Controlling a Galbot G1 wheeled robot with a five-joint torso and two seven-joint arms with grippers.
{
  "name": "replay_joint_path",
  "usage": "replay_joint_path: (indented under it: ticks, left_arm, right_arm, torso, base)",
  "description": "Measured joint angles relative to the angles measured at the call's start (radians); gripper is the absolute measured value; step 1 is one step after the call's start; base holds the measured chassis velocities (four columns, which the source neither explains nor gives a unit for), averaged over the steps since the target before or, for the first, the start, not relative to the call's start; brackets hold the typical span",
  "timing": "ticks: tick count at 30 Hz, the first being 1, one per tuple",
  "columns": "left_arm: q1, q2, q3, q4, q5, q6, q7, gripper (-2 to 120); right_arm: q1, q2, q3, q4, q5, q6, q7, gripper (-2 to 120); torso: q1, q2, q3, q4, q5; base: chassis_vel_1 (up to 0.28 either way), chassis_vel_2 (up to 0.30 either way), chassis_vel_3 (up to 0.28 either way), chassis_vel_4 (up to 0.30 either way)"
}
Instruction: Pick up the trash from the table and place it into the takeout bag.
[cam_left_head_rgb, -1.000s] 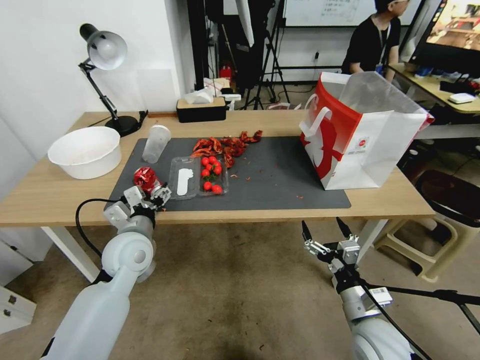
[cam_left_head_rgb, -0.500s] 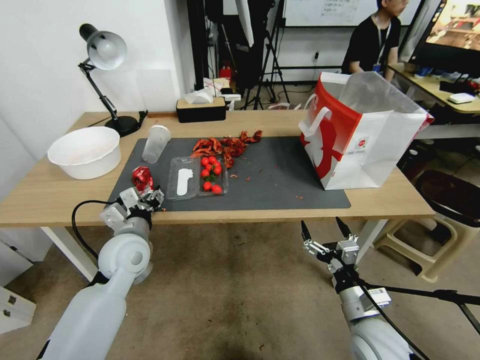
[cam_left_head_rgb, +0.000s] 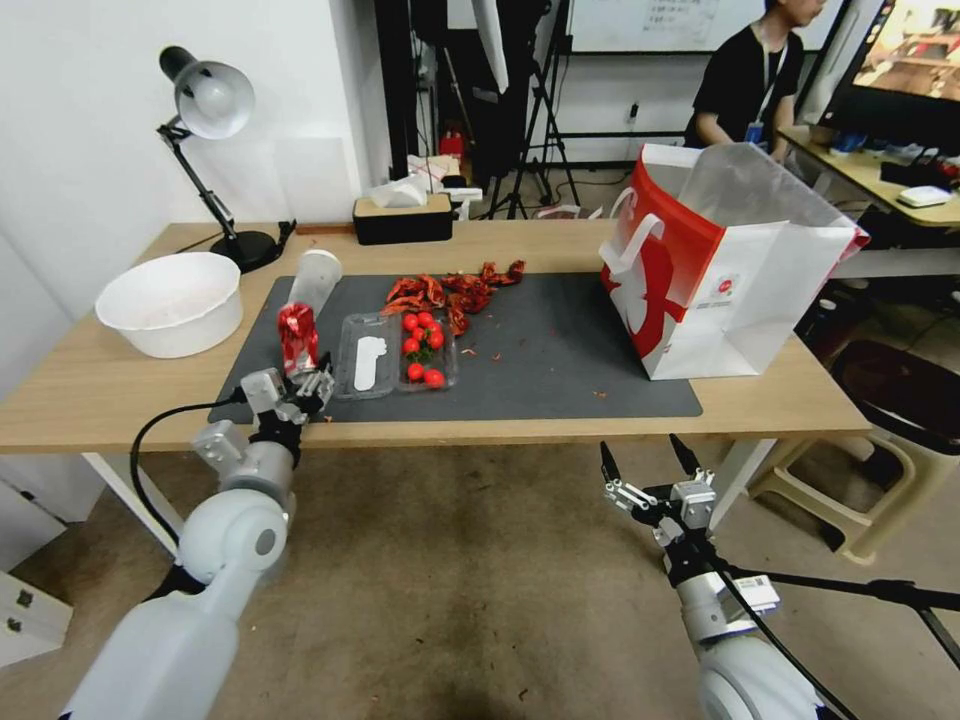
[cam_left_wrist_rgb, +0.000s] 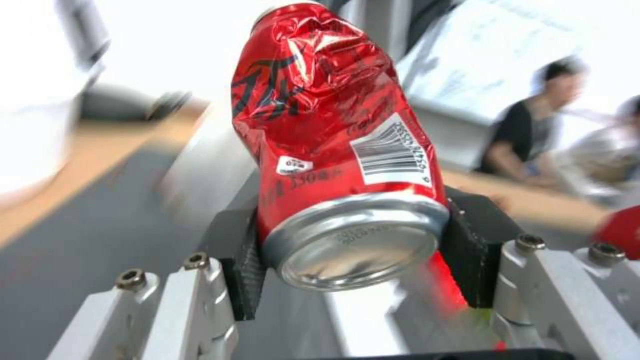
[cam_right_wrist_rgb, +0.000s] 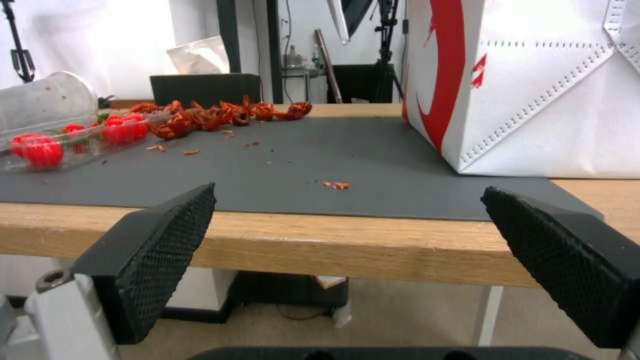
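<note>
A white wall (cam_left_head_rgb: 80, 150) is seen on the left, a mottled brown floor (cam_left_head_rgb: 450, 580) below. A black desk lamp (cam_left_head_rgb: 205, 110) is stood at the far corner. Tripods (cam_left_head_rgb: 540, 120) and a whiteboard (cam_left_head_rgb: 650, 25) are placed behind; a beige plastic stool (cam_left_head_rgb: 850, 500) is set at the right.

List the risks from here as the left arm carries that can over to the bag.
1. The left gripper pinches the crushed red can only near its base, so the tall, dented can may pivot or slip out.
2. The route to the takeout bag passes over the open tray of cherry tomatoes and the red scraps; a low carry could sweep them.
3. The bag's floppy rim may catch the can.
</note>
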Motion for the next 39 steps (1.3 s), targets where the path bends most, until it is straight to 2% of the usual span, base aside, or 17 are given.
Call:
replay_joint_path:
  ticks: [2,4,6,7,9,11,12,14,17,18,19,27,30,35,36,37,39]
  left_arm:
    - [-0.008,0.021,-0.005,0.017,0.001,-0.046,0.088,53]
    - [-0.014,0.031,-0.006,0.027,0.003,-0.068,0.126,53]
    - [-0.055,0.074,-0.002,0.064,-0.002,-0.134,0.240,53]
    - [-0.055,0.074,-0.002,0.064,-0.002,-0.134,0.240,53]
    - [-0.104,0.111,0.012,0.092,-0.031,-0.168,0.322,53]
    - [-0.189,0.161,0.042,0.146,-0.090,-0.198,0.473,53]
    - [-0.189,0.161,0.042,0.146,-0.090,-0.198,0.473,53]
    - [-0.236,0.183,0.060,0.180,-0.120,-0.204,0.564,53]
    - [-0.246,0.187,0.064,0.187,-0.126,-0.204,0.581,53]
    - [-0.323,0.215,0.096,0.249,-0.167,-0.205,0.725,53]
    - [-0.351,0.223,0.107,0.270,-0.177,-0.203,0.772,53]
    - [-0.488,0.247,0.185,0.345,-0.206,-0.188,0.917,53]
    - [-0.659,0.240,0.317,0.431,-0.233,-0.160,1.018,53]
    - [-0.737,0.216,0.390,0.477,-0.235,-0.147,1.051,53]
    - [-0.828,0.174,0.459,0.533,-0.231,-0.140,1.075,53]
    - [-0.901,0.124,0.502,0.581,-0.223,-0.136,1.087,53]
    - [-0.944,0.086,0.526,0.620,-0.218,-0.135,1.095,53]
  right_arm:
    - [-0.001,0.001,0.000,0.001,0.000,0.000,-0.001,100]
    - [-0.001,0.002,0.000,0.002,0.000,0.001,-0.001,100]
    - [-0.002,0.003,0.000,0.005,-0.001,0.001,-0.001,100]
    - [-0.002,0.003,0.000,0.005,-0.001,0.001,-0.001,100]
    - [-0.004,0.004,0.001,0.008,-0.001,0.001,-0.001,100]
    - [-0.005,0.007,0.004,0.013,-0.003,0.001,-0.001,100]
    - [-0.005,0.007,0.004,0.013,-0.003,0.001,-0.001,100]
    - [-0.005,0.009,0.006,0.013,-0.005,0.000,0.000,100]
    - [-0.005,0.010,0.006,0.014,-0.006,0.000,0.000,100]
    - [-0.008,0.014,0.009,0.017,-0.009,-0.002,0.001,100]
    - [-0.010,0.016,0.010,0.017,-0.010,-0.002,0.002,100]
    - [-0.020,0.020,0.021,0.021,-0.012,-0.003,0.003,100]
    - [-0.037,0.025,0.037,0.029,-0.009,-0.003,0.003,100]
    - [-0.047,0.029,0.044,0.034,-0.006,-0.002,0.003,100]
    - [-0.056,0.033,0.049,0.035,-0.006,0.001,0.003,100]
    - [-0.065,0.039,0.053,0.037,-0.007,0.003,0.002,100]
    - [-0.074,0.043,0.060,0.040,-0.007,0.004,0.002,100]
  torso:
    - [0.000,0.000,0.000,0.0000,0.0002]
    - [0.000,0.000,0.000,-0.0002,0.0000]
    - [0.000,0.000,0.000,-0.0002,0.0000]
    - [0.000,0.000,0.000,-0.0002,0.0000]
    - [0.000,0.000,0.000,-0.0001,-0.0001]
    - [0.000,0.000,0.000,-0.0003,-0.0001]
    - [0.000,0.000,0.000,-0.0003,-0.0001]
    - [0.000,0.000,0.000,-0.0003,0.0001]
    - [0.000,0.000,0.000,-0.0003,0.0000]
    - [0.000,0.000,0.000,-0.0002,-0.0001]
    - [0.000,0.000,0.000,-0.0004,-0.0001]
    - [0.000,0.000,0.000,0.0000,-0.0003]
    - [0.000,0.000,0.000,-0.0003,-0.0008]
    - [0.000,0.000,0.000,-0.0002,0.0010]
    - [0.000,0.000,0.000,-0.0004,-0.0012]
    - [0.000,0.000,0.000,-0.0005,0.0016]
    - [0.000,0.000,0.000,-0.0005,-0.0003]
  base:
    - [0.000,0.000,0.000,0.000]
    - [0.000,0.000,0.000,0.000]
    - [0.000,0.000,0.000,0.000]
    - [0.000,0.000,0.000,0.000]
    - [0.000,0.000,0.000,0.000]
    - [0.000,0.000,0.000,0.000]
    - [0.000,0.000,0.000,0.000]
    - [0.000,0.000,0.000,0.000]
    - [0.000,0.000,0.000,0.000]
    - [0.000,0.000,0.000,0.000]
    - [0.000,0.000,0.000,0.000]
    - [0.000,0.000,0.000,0.000]
    - [0.000,0.000,0.000,0.000]
    - [0.000,0.000,0.000,0.000]
    - [0.000,0.000,0.000,0.000]
    - [0.000,0.000,0.000,0.000]
    - [0.000,0.000,0.000,0.000]
